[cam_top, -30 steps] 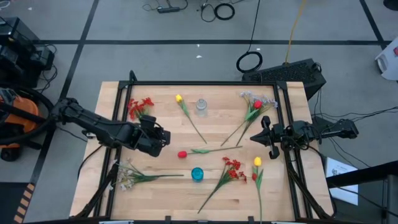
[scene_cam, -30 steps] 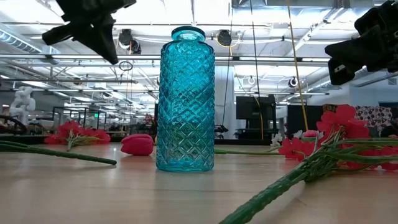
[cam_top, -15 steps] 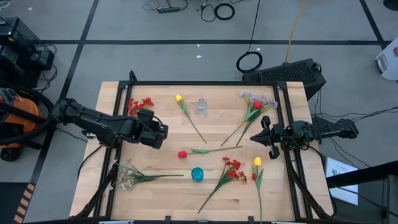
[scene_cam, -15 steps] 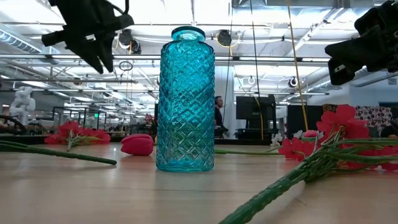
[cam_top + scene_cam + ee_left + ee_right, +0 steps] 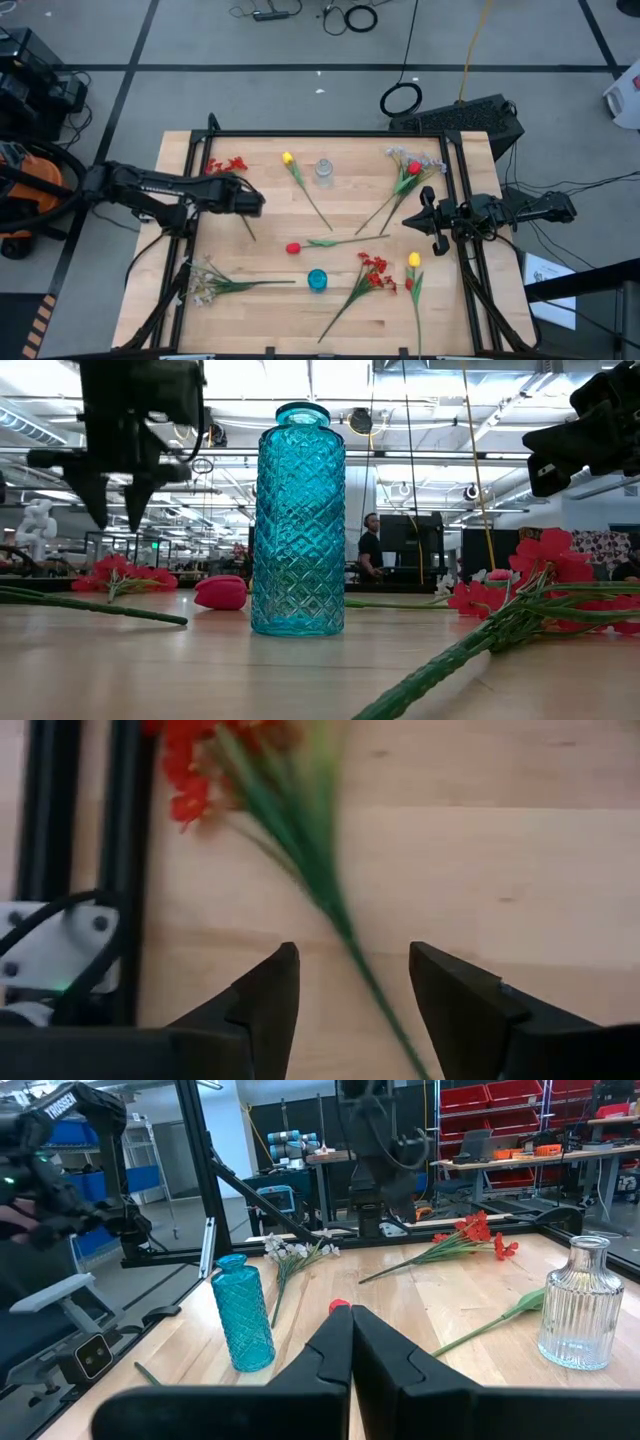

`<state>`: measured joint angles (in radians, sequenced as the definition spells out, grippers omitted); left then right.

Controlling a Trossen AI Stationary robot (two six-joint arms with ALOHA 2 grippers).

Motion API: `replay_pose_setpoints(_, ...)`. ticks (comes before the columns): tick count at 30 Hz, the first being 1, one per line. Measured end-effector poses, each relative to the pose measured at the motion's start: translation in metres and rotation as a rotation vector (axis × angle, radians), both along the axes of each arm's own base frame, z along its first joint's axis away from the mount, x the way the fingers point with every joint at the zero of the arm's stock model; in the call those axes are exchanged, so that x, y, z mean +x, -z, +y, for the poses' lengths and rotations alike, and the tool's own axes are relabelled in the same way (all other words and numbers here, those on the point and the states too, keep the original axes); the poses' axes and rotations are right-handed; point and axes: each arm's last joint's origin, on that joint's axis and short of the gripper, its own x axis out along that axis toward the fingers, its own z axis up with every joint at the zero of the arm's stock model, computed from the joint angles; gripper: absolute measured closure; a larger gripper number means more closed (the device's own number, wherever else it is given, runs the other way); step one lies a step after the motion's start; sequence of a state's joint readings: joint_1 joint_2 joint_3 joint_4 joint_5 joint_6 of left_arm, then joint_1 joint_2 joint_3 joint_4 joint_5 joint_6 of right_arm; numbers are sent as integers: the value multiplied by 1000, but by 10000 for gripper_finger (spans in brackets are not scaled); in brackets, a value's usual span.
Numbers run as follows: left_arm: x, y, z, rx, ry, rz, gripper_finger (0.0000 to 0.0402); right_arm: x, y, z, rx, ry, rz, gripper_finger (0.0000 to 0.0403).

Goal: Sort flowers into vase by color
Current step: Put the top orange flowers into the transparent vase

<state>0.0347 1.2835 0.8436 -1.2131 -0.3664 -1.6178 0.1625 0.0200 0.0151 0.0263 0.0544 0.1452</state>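
My left gripper hangs open, fingers pointing down, over a red flower that lies flat at the table's far left. The flower's green stalk runs between the two fingers, which stand on either side of it without touching. In the low view this gripper hovers above the red blooms. A teal vase stands near the front middle and a clear glass vase toward the far edge. My right gripper waits shut at the table's right, holding nothing.
Loose on the wood lie a yellow tulip, a red bud, a white spray, a red stem, a second yellow tulip and a white-and-red bunch. A black frame edges the table.
My left gripper has moved toward the table's left edge, over the far-left red flower's stalk. It has tipped from slanting to pointing more steeply down, come lower, and opened.
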Motion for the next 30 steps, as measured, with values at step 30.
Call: replay_pose_setpoints(30,-25,67,60,-110,-174,-111,247,0,0,0,0,0,1,403)
